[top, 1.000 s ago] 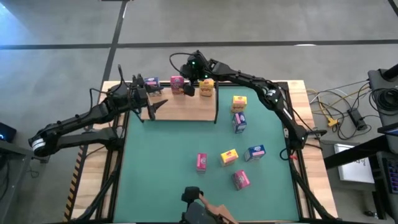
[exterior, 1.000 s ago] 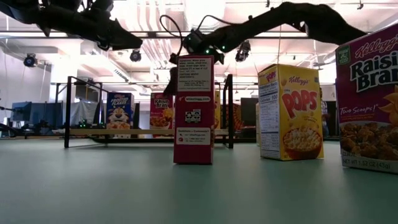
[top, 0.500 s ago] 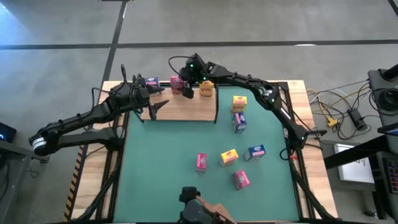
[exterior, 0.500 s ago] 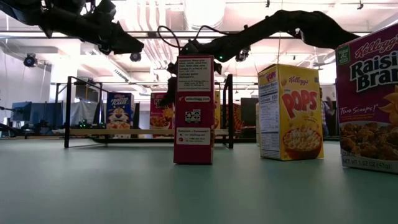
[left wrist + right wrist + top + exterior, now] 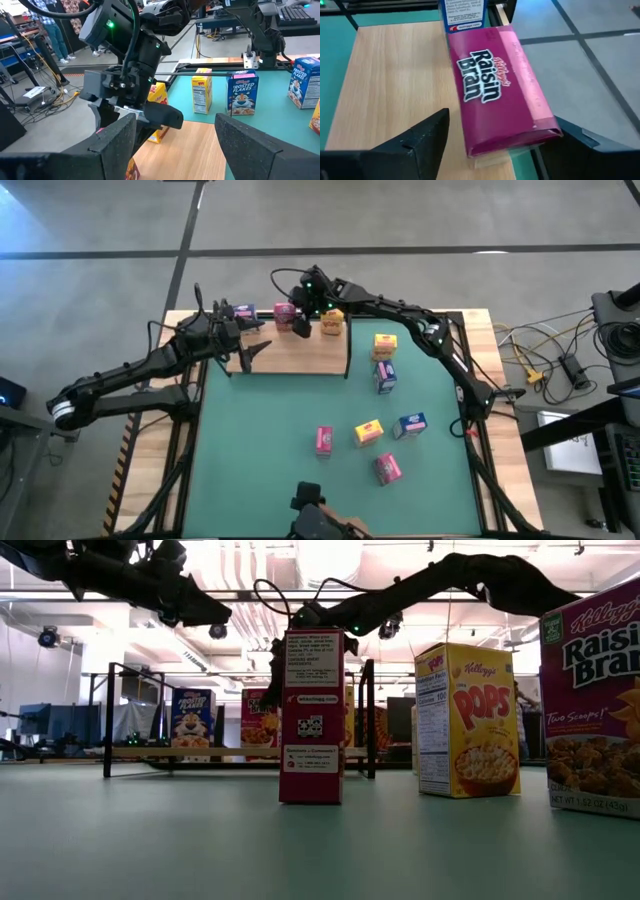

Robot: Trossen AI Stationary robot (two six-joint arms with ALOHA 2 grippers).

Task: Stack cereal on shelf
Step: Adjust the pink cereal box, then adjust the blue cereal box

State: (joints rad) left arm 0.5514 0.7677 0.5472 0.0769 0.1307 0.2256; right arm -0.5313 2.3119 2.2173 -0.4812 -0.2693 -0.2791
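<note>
We are straddling with our spread right gripper (image 5: 495, 145) the light, stiff magenta cardboard cereal box (image 5: 500, 95) at the light-wood shelf's (image 5: 395, 75) back edge, aiming for its broad faces.

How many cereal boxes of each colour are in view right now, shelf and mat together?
Yellow boxes: 3
Pink boxes: 3
Blue boxes: 3
Total: 9
</note>
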